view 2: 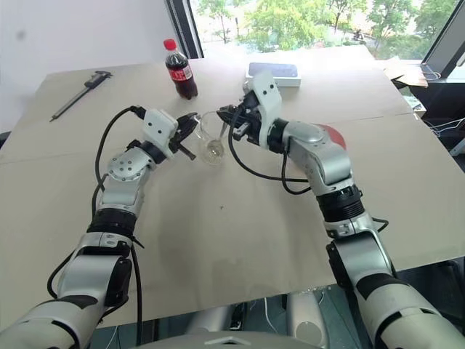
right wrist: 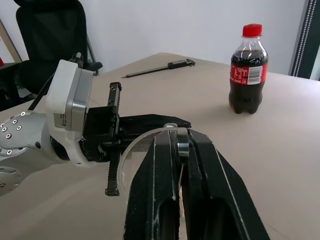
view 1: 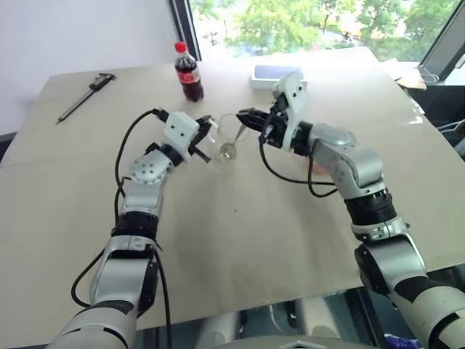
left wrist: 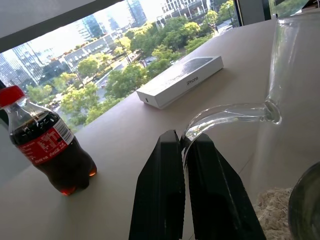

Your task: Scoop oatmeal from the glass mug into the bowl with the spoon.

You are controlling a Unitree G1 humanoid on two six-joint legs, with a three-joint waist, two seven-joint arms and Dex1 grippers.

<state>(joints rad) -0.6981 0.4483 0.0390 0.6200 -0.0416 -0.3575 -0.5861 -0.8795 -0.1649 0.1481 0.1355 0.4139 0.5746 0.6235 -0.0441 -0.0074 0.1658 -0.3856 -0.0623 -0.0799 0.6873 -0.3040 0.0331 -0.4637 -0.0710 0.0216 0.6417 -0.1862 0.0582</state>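
Note:
My left gripper point(view 1: 204, 143) is shut on the curved handle point(left wrist: 225, 114) of the glass mug point(view 1: 224, 137), which is near the middle of the table. Pale oatmeal point(left wrist: 273, 210) lies at the bottom of the mug. My right gripper point(view 1: 248, 116) reaches in from the right and is shut on the thin handle of the silver spoon point(view 1: 238, 133). The spoon slants down into the mug, with its round end point(view 1: 227, 151) low inside. Only a sliver of the pink bowl point(view 2: 333, 134) shows on the table, behind my right forearm.
A red-capped cola bottle point(view 1: 188, 73) stands at the back, with a white phone box point(view 1: 276, 73) to its right. A black caliper point(view 1: 87, 93) lies at the far left. A window runs behind the table's far edge.

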